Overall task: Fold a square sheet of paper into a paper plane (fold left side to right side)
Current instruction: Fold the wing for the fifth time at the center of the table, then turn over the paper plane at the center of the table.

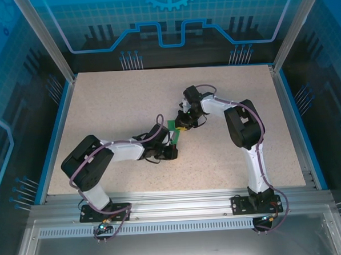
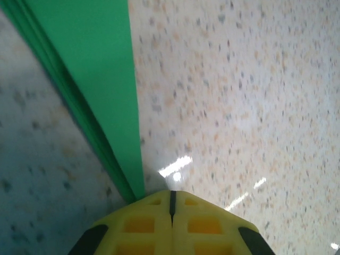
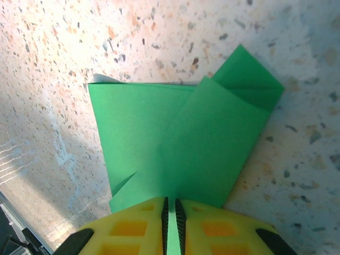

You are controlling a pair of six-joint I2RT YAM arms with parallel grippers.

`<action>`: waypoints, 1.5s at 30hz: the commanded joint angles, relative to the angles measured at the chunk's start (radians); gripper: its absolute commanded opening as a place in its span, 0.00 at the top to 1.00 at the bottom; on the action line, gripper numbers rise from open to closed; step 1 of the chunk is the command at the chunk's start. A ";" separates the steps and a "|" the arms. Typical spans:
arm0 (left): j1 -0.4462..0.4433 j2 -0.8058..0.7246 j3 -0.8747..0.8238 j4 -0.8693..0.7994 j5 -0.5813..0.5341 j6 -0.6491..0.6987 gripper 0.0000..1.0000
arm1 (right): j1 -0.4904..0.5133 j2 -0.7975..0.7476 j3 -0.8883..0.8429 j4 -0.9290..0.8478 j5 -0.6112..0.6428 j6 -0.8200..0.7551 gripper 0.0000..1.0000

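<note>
The green sheet of paper (image 1: 173,128) lies folded into a small layered shape in the middle of the table, between both grippers. In the right wrist view the paper (image 3: 180,133) shows overlapping flaps with creases and a pointed corner at the far right. My right gripper (image 3: 171,204) is slightly open at its near edge, a strip of green showing between the pads. My left gripper (image 2: 171,194) is shut, with nothing between its jaws. Its tip rests at the end of a long folded edge of the paper (image 2: 90,64), which runs away to the upper left. From above, the left gripper (image 1: 174,143) and right gripper (image 1: 183,124) stand close together.
The speckled tabletop (image 1: 112,102) has a blue rim and is enclosed by blue patterned walls. Both arm bases sit on the aluminium rail (image 1: 180,210) at the near edge. Cables loop along each arm.
</note>
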 commanded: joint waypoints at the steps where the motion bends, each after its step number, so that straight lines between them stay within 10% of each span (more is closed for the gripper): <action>1: -0.036 -0.038 -0.103 -0.193 0.063 -0.054 0.94 | -0.016 0.048 0.014 0.009 0.086 -0.017 0.84; 10: -0.004 -0.275 -0.038 -0.323 -0.042 -0.030 0.82 | -0.011 -0.023 0.032 0.045 0.066 -0.039 0.82; 23: 0.138 -0.473 0.070 -0.391 -0.490 -0.096 0.46 | 0.090 -0.236 0.019 -0.200 0.414 -0.082 0.42; 32: 0.182 -0.479 0.087 -0.383 -0.566 -0.138 0.36 | 0.158 -0.163 0.037 -0.268 0.470 -0.018 0.37; 36: 0.182 -0.484 0.081 -0.398 -0.570 -0.139 0.36 | 0.159 -0.143 0.024 -0.232 0.395 -0.010 0.49; 42: 0.182 -0.488 0.090 -0.410 -0.583 -0.136 0.35 | 0.155 -0.183 -0.004 -0.189 0.329 -0.022 0.96; 45: 0.182 -0.484 0.104 -0.420 -0.590 -0.122 0.35 | 0.154 -0.258 -0.051 -0.140 0.283 -0.039 1.00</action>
